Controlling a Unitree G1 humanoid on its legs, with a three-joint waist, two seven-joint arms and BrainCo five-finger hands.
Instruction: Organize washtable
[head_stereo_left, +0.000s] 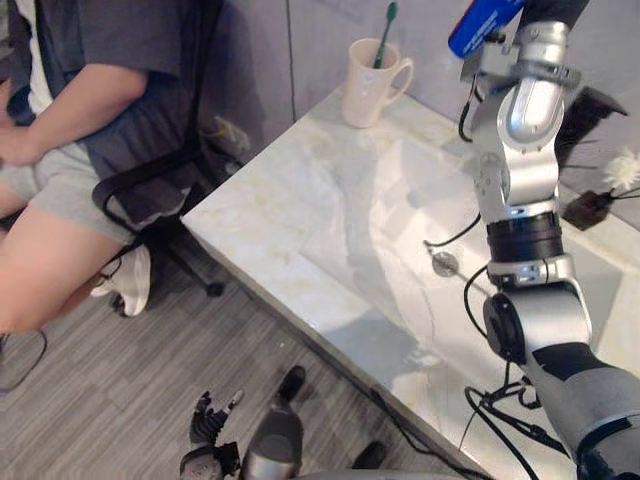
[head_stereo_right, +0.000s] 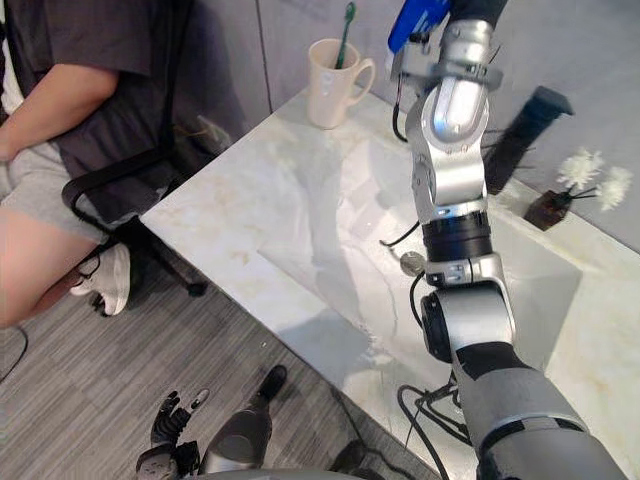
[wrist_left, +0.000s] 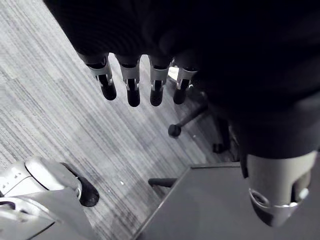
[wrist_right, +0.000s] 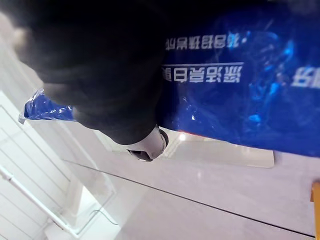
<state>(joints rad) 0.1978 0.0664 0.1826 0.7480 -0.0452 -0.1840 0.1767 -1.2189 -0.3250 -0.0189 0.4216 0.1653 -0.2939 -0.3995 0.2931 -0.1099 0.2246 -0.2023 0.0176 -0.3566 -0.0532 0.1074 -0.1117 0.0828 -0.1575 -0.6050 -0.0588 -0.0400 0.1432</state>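
A white marble washtable (head_stereo_left: 262, 212) with a sunken basin runs across the eye views. At its back left corner stands a cream mug (head_stereo_left: 370, 80) with a green toothbrush (head_stereo_left: 385, 32) in it. My right arm reaches up over the basin. High above the back of the table, my right hand (wrist_right: 147, 143) is shut on a blue toothpaste tube (head_stereo_left: 483, 22), which lies across the palm in the right wrist view (wrist_right: 240, 85). My left hand (head_stereo_left: 208, 425) hangs low over the floor in front of the table, its fingers (wrist_left: 132, 87) straight and holding nothing.
A person sits on a black office chair (head_stereo_left: 150, 195) left of the table, close to its corner. A black faucet (head_stereo_right: 525, 125) and a small brown vase with white flowers (head_stereo_right: 562, 195) stand at the back right. The drain (head_stereo_left: 445, 263) is in the basin.
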